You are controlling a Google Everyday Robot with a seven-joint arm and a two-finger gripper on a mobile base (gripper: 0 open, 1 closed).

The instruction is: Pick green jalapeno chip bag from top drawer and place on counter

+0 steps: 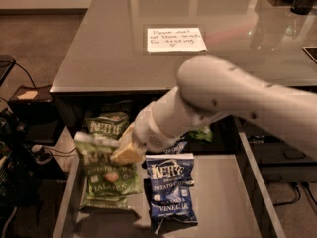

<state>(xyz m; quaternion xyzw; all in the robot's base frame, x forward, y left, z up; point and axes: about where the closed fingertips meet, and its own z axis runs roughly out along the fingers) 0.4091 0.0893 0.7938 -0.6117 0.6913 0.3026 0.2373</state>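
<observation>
The light green jalapeno chip bag [107, 176] hangs upright over the left side of the top drawer [225, 202]. Its top edge is pinched in my gripper [125, 152]. The gripper is shut on the bag's upper right corner, and the white arm reaches in from the right. The bag's lower edge is just above or touching the drawer floor; I cannot tell which. The glossy counter [109, 48] lies behind and above the drawer, with a white handwritten note [176, 38] on it.
A darker green bag [109, 125] lies at the drawer's back left. A dark blue vinegar bag [171, 190] lies in the middle, with another partly under the arm. Something green [200, 133] sits at the back under the counter edge. Cables and dark equipment [15, 148] stand left of the drawer.
</observation>
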